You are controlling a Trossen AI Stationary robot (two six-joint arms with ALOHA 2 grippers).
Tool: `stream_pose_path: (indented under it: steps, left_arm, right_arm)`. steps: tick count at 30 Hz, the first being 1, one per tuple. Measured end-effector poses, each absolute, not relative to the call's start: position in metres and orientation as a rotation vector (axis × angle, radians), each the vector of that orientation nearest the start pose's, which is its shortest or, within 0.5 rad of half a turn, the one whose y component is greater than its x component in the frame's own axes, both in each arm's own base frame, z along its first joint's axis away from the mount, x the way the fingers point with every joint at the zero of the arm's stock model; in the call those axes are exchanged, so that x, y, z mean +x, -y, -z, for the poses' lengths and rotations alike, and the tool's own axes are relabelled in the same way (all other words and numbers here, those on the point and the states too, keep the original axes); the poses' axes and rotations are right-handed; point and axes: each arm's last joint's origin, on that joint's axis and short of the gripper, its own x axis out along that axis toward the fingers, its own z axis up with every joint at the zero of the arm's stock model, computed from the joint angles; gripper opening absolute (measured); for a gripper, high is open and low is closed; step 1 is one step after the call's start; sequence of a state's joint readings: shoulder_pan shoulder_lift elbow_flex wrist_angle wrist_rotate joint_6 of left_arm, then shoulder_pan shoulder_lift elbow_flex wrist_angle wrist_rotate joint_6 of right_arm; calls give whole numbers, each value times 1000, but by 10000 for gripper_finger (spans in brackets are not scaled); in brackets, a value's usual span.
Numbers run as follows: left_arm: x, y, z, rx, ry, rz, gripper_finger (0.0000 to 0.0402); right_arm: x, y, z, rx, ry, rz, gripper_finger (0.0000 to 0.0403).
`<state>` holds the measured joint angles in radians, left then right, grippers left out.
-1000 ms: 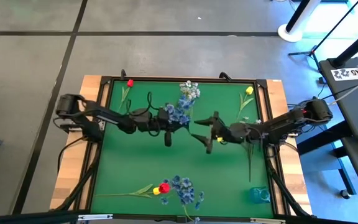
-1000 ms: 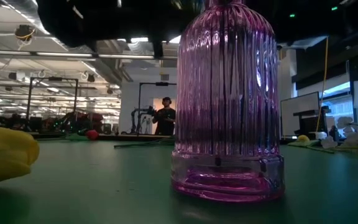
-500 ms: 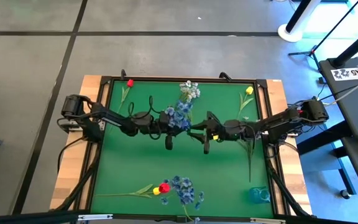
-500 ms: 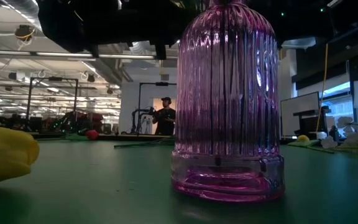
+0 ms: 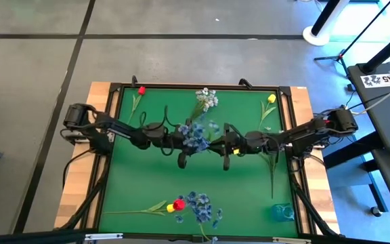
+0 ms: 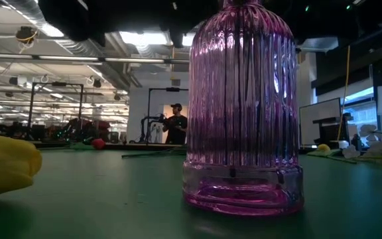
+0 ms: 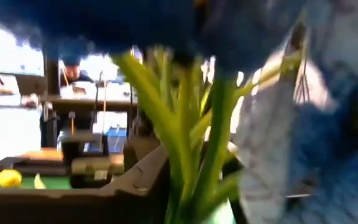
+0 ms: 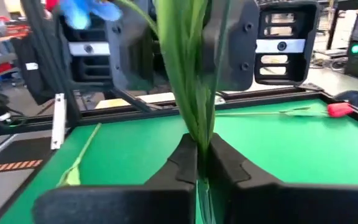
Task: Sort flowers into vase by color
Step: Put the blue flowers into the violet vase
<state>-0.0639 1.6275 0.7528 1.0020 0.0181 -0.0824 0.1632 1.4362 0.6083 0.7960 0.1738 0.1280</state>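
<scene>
A spray of small blue blossoms on green stems hangs above the table's middle, between my two grippers. My left gripper comes from the left. In the right wrist view its fingers stand on either side of the stems. My right gripper comes from the right and is shut on the stems. A purple ribbed glass vase stands at the near edge, with blue blossoms above it. My left gripper has the blue spray's stems between its two fingers, close under the blossoms. The leaves hide the place of contact. My right gripper pinches the green stems between its two fingers, level from the table's right and across the stems. The spray is lifted clear of the table.
At the far edge lie a red tulip, a whitish spray and a yellow tulip. Yellow and red tulips lie near the purple vase. A small bluish glass vase stands at the near right.
My right gripper has gone toward the table's left, up to the blue spray's stems. My left gripper has carried the spray a little toward the near edge, so the two grippers now meet at the table's middle.
</scene>
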Motion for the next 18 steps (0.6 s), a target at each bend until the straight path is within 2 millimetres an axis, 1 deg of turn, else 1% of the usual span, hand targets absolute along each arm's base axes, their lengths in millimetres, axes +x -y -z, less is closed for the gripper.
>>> stream_pose_path:
  steps: [2, 5, 7, 9, 11, 13, 16, 18]
  left_arm:
    - [323, 27, -242, -68, 68, 100, 147]
    - [300, 37, -263, -30, -16, 138, 163]
    - [284, 43, -272, -10, -94, 169, 170]
    - [268, 47, -275, -8, -188, 176, 172]
    - [258, 52, -276, -24, -248, 152, 171]
    - [252, 58, -272, -37, -289, 119, 168]
    - [248, 65, -262, -39, -323, 77, 163]
    - [247, 68, -255, -44, -337, 37, 161]
  right_arm:
    - [283, -46, -230, 122, -6, 8, 16]
    - [275, -53, -245, 88, 57, -18, 14]
    - [269, -58, -256, 65, 121, -42, 14]
    - [264, -63, -267, 52, 211, -77, 15]
    - [261, -70, -274, 55, 276, -138, 18]
    - [260, -80, -274, 59, 310, -221, 18]
    - [262, -97, -266, 87, 314, -304, 15]
    - [263, -110, -258, 106, 323, -329, 15]
